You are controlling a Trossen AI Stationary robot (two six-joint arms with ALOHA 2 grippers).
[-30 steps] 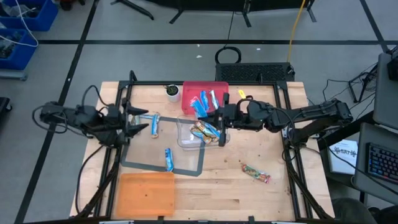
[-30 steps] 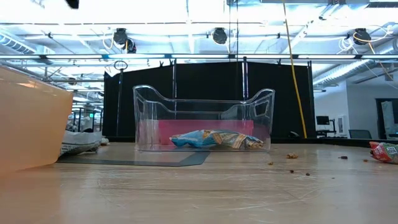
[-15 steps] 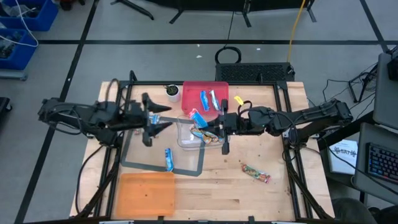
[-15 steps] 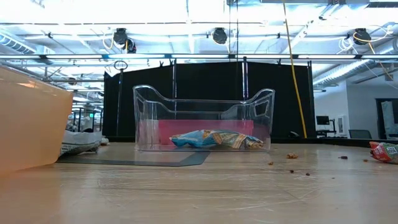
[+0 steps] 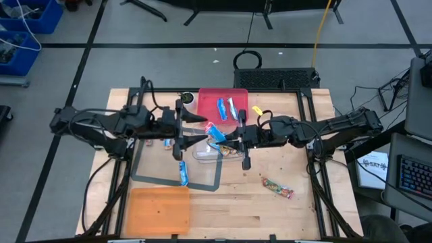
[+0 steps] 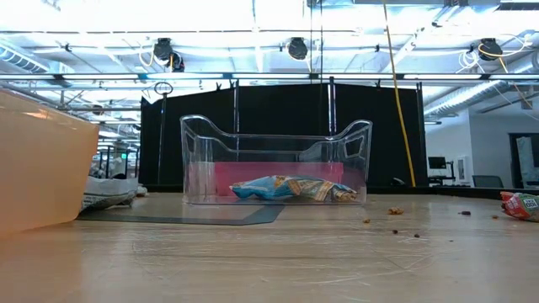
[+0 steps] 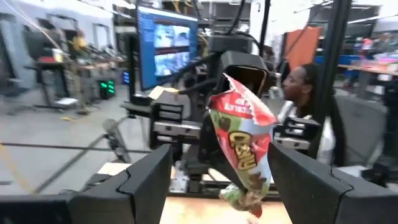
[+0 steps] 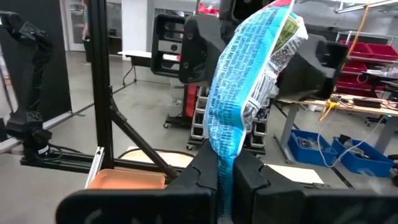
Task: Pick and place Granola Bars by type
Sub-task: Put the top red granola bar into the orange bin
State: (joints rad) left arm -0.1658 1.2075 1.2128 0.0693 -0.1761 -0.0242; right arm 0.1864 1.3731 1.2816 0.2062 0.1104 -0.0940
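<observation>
The right tool [image 8: 225, 180] pinches a blue bar [image 8: 245, 87] above the clear bin [image 5: 217, 147]; the left tool [image 5: 192, 129] stands open just opposite, seemingly ready to take it.

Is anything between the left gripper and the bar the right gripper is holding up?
Nothing visible. The left gripper is open, its fingers on either side of the granola bar, which the right gripper holds shut.

both arms are dark, basically black, with chunky segmented joints and loose black cables looping off them. fingers [image 7: 146, 180] are flat matte black slabs. no markings visible, though it's blurry.
</observation>
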